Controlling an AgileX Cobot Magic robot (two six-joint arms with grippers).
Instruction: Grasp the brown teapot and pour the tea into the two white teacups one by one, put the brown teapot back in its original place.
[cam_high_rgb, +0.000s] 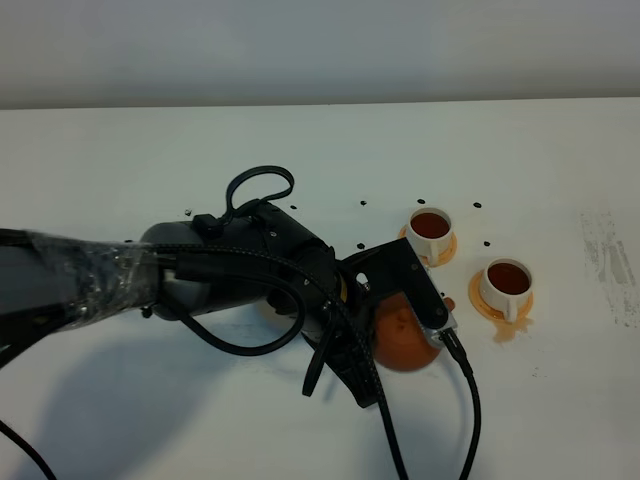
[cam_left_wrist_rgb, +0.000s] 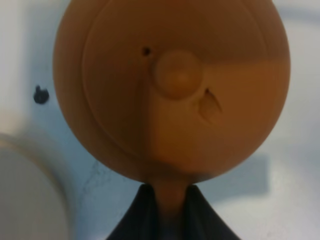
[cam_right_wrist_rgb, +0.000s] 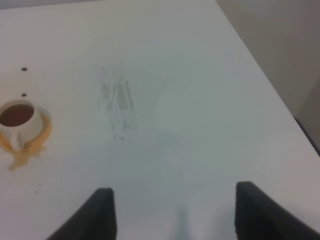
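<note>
The left claw (cam_left_wrist_rgb: 167, 210) is clamped on the loop handle of the round, squat reddish-brown clay teapot (cam_high_rgb: 405, 345), holding it near the white worktop (cam_high_rgb: 150, 160), just beside the nearer of the two small white cylindrical teacups (cam_high_rgb: 431, 230). Both that cup and the farther one (cam_high_rgb: 505, 282) hold dark reddish-brown tea, with a spill around the right-hand cup's orange saucer (cam_right_wrist_rgb: 42, 134). Pouring looks finished; what remains is returning the teapot to its cream coaster, which seems hidden under the arm. The right claw (cam_right_wrist_rgb: 172, 212) stands apart, holding nothing.
</note>
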